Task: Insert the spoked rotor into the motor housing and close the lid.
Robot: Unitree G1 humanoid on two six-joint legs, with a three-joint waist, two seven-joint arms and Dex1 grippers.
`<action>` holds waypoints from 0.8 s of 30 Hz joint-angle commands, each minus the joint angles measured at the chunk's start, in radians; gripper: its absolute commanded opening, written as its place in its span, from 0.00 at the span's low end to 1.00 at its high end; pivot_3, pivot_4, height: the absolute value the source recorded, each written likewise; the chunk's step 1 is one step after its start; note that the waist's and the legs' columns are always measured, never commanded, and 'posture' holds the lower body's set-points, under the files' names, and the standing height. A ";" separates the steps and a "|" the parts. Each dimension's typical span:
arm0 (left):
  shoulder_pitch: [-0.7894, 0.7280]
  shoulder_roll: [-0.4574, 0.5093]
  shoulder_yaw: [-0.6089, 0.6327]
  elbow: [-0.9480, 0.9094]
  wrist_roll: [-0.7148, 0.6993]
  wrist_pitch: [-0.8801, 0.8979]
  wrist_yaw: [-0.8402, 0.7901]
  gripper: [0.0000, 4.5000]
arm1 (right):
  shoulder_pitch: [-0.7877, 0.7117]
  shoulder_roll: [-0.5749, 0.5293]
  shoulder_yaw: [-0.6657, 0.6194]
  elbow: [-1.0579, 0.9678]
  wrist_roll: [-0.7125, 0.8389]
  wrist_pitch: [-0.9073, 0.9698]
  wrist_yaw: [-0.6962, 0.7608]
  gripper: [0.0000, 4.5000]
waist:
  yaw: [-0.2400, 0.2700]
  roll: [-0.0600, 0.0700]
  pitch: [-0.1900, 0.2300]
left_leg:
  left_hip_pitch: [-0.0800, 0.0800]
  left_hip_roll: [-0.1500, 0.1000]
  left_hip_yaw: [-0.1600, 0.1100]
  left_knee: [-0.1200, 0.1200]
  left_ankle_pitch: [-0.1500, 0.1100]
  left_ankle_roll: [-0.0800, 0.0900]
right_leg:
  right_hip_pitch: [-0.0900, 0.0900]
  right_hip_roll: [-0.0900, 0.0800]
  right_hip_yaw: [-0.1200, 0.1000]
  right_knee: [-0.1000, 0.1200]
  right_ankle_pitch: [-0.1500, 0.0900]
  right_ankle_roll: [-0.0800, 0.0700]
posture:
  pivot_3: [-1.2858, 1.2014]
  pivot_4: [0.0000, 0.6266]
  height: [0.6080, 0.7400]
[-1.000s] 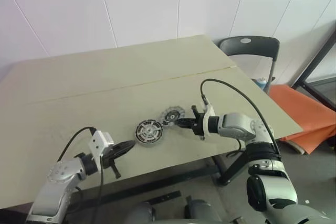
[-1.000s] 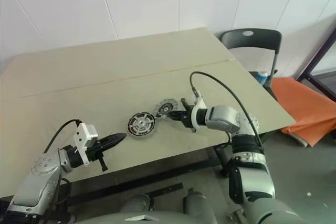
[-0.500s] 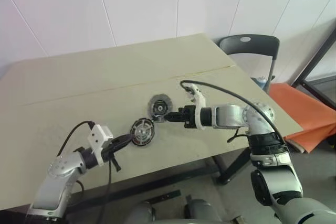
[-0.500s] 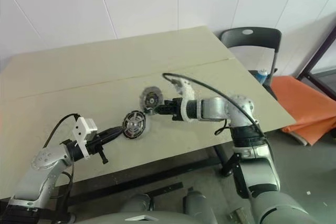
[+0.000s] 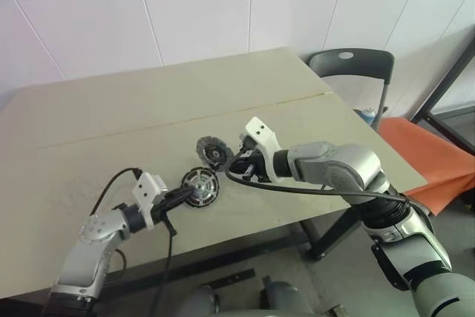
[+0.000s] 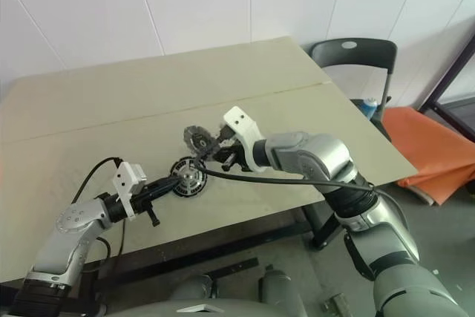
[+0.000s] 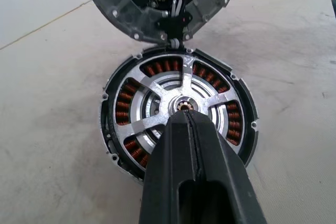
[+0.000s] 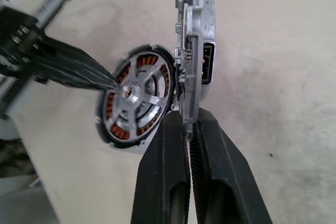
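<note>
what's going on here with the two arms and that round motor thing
The robot is assembling a motor on the table. The spoked rotor already sits inside the motor housing, copper windings showing between its spokes. The left claw, shut, presses its tip on the rotor's hub. The right claw grips the lid by its edge, holding it upright beside the housing, not yet closed.

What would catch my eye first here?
Mid-table, the right end effector holds the lid on edge above the housing, whose copper windings show through the spoked rotor. The shut left end effector presses on the rotor's hub. A dark chair stands behind the table.
</note>
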 commanded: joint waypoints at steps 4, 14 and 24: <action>-0.022 -0.008 0.020 0.021 0.006 -0.044 0.012 0.00 | -0.005 0.004 0.123 -0.035 -0.203 -0.168 0.134 0.01 | 0.001 0.000 0.000 | 0.000 0.000 0.000 -0.001 0.000 0.000 | 0.000 0.000 0.000 0.000 0.000 0.000 | 0.52 0.00 1.00; -0.019 -0.013 0.036 0.050 0.006 -0.065 0.025 0.00 | 0.023 0.056 0.097 -0.026 -0.306 -0.216 0.209 0.01 | 0.001 -0.001 0.000 | 0.000 0.000 -0.001 0.000 0.000 0.000 | 0.000 0.000 0.000 0.000 0.000 0.000 | 0.52 0.00 1.00; -0.012 0.008 0.107 0.077 -0.004 -0.072 0.041 0.00 | 0.018 0.078 0.107 0.002 -0.433 -0.305 0.233 0.01 | 0.002 -0.001 0.000 | 0.000 0.000 -0.001 -0.001 0.000 0.000 | 0.000 0.000 0.000 0.000 0.000 0.000 | 0.52 0.00 1.00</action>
